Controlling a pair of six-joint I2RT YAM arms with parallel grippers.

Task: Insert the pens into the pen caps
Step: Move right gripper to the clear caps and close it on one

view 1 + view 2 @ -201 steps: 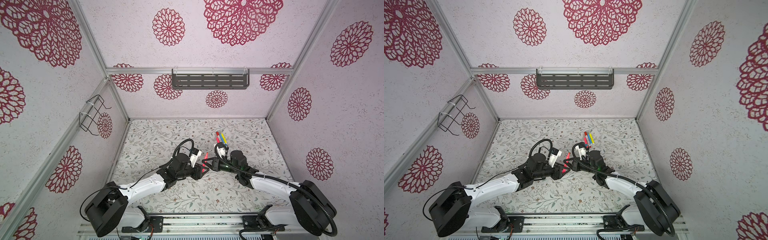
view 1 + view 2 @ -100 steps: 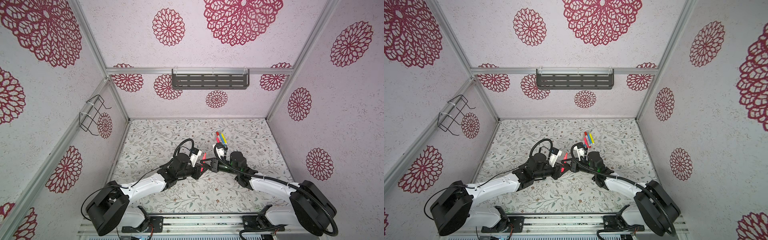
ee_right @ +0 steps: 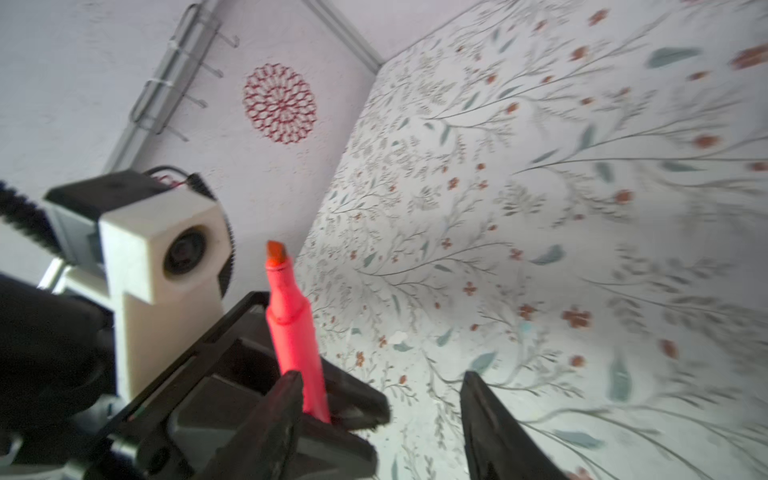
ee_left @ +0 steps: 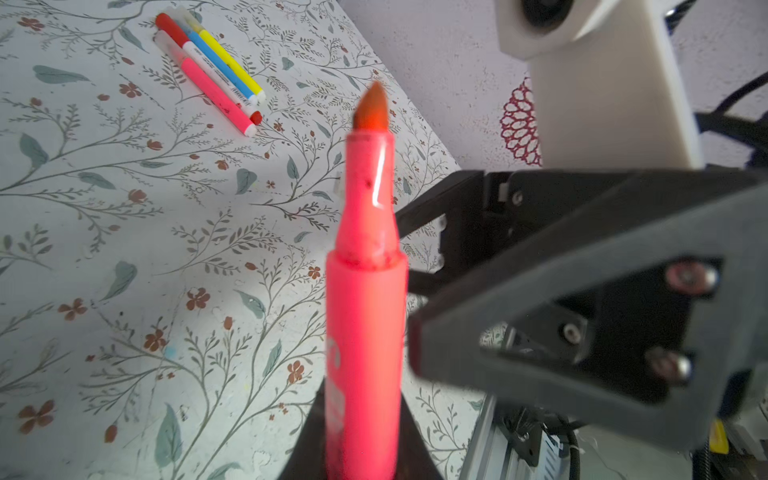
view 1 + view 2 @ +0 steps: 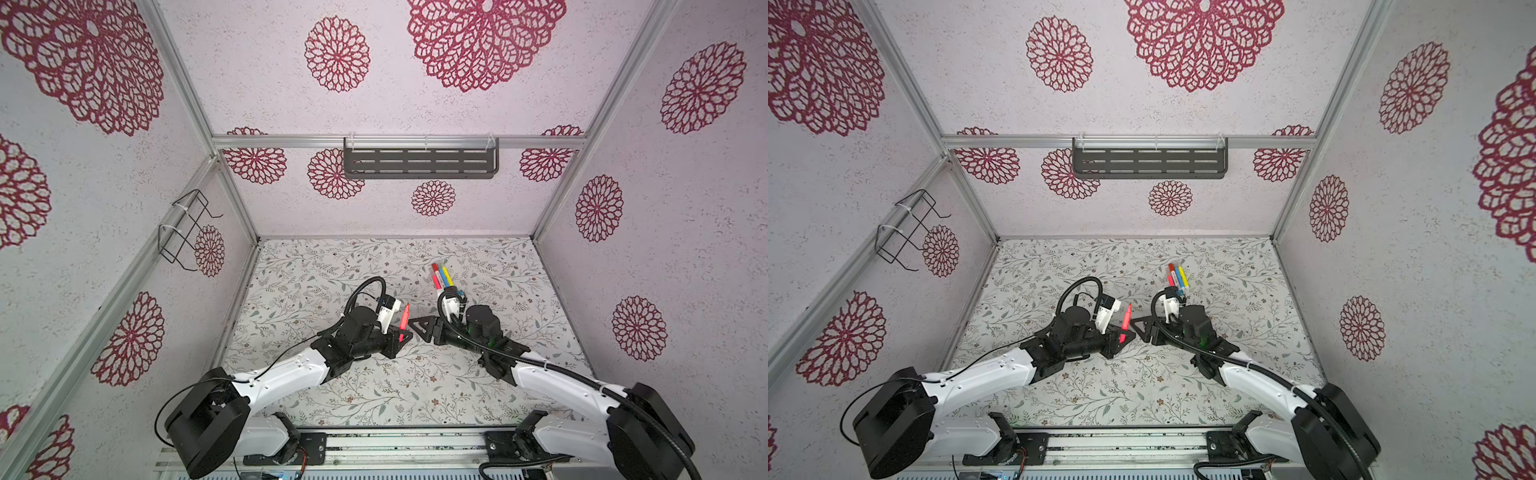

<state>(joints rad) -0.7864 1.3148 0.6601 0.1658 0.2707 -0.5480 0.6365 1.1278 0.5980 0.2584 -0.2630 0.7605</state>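
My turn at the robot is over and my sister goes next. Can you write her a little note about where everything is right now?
Left gripper: shut on a pinkish-red pen, held upright, tip bare.
Right gripper: open and empty, close beside that pen.
Four other pens lie side by side on the table, farther back on the right arm's side; they look capped.
Done: those four, it seems.
Left: put a cap on the held pen. I cannot pick out its cap for sure.
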